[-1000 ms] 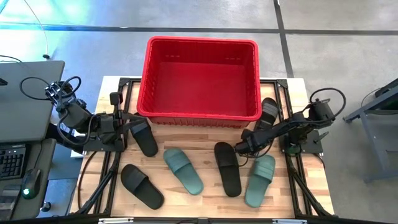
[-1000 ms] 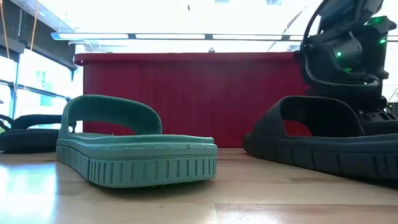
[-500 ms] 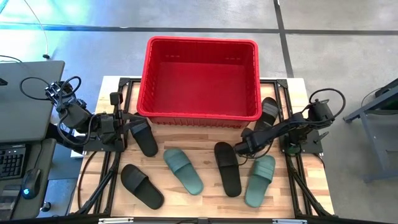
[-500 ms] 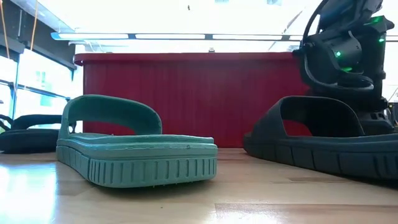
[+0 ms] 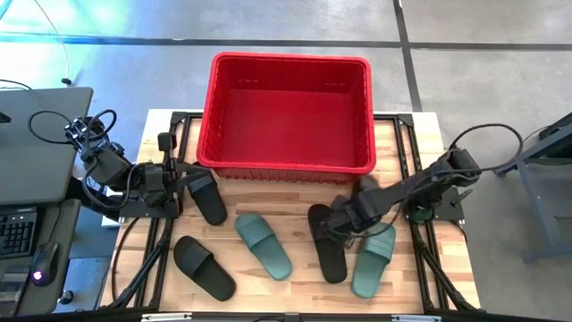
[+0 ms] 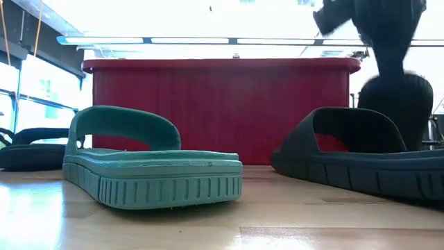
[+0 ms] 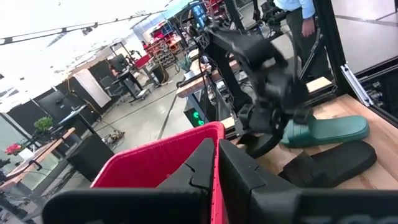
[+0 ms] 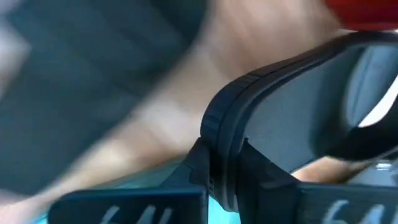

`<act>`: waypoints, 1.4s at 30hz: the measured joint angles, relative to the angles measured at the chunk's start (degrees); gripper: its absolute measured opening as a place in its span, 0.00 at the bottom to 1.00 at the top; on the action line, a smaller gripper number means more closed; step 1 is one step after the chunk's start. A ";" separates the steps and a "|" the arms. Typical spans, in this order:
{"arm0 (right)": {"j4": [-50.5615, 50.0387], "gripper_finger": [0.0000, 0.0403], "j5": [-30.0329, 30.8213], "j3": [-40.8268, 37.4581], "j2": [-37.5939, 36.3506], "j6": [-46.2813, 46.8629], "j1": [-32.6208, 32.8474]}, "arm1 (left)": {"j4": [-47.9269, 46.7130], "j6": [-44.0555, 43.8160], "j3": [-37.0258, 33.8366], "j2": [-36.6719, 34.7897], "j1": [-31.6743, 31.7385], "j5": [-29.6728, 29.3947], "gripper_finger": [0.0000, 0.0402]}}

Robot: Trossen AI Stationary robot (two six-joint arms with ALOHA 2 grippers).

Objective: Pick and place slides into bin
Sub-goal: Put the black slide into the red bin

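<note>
The red bin [image 5: 288, 112] stands at the table's far middle. On the wood lie two green slides [image 5: 264, 246] [image 5: 374, 259] and three black slides [image 5: 207, 199] [image 5: 204, 268] [image 5: 328, 243]. My right gripper [image 5: 336, 221] is shut on another black slide [image 6: 397, 104], over the table's right half, just near of the bin. In the left wrist view this slide [image 7: 258, 142] hangs under the right arm. My left gripper [image 5: 181, 175] is shut with nothing in it, by the bin's near left corner. My right gripper pinches the black slide's thick curved edge [image 8: 214, 124] between its two fingers. The slide stands on end below the arm, raised off the wood. Its lower end is hidden behind the black slide [image 6: 361, 156] in front.
Black frame rails [image 5: 152, 241] run along the table's left and right sides. A desk with a keyboard [image 5: 18, 233] stands left of the table. In the left wrist view a person [image 7: 298, 12] stands in the room beyond the table.
My right gripper has shut on the black slide that lay by the bin's near right corner. It has then swung toward the table's near left with it. The slide has left its place on the wood and now stands on end, raised, under the arm.
</note>
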 joint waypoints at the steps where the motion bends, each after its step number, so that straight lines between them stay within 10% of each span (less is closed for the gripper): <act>1: 0.25 0.01 -2.30 3.08 0.00 0.17 0.51 | -0.01 0.00 0.00 0.02 0.00 0.00 0.03; 10: 8.65 0.02 2.05 30.21 -0.11 -3.20 4.39 | -0.02 0.00 0.02 0.27 0.01 -0.02 0.03; 26: -2.55 0.01 57.24 48.33 -0.22 -39.94 0.37 | 0.28 -0.22 0.02 3.05 0.01 -0.04 0.03; 31: -16.05 0.01 48.86 42.82 -0.22 -33.19 -10.41 | 1.26 -2.34 0.04 3.80 0.01 -0.17 0.03; 42: 1.96 0.01 38.53 15.44 -0.11 -45.18 -28.53 | 3.28 -3.47 0.02 4.24 0.00 0.02 0.03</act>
